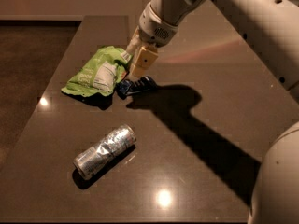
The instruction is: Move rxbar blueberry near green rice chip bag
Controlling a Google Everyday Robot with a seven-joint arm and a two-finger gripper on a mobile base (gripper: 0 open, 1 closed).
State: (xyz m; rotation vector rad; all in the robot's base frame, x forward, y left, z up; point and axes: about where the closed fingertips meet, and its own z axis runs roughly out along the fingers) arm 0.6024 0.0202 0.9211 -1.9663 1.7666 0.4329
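While beneath the jaws, rxbar blueberry [138,85] lengthwise left-right.

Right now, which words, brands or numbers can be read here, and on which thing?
Green bag: print on its white label, too blurred to read.
Blue bar: any lettering is unreadable.
Silver can: nothing readable.
Gripper, just above the blue bar: no text.

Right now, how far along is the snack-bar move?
Mostly done: the blue bar lies flat on the table right beside the green bag. Now: the gripper hovers just over the bar. Left, probably: only backing the arm away. The can lies apart.
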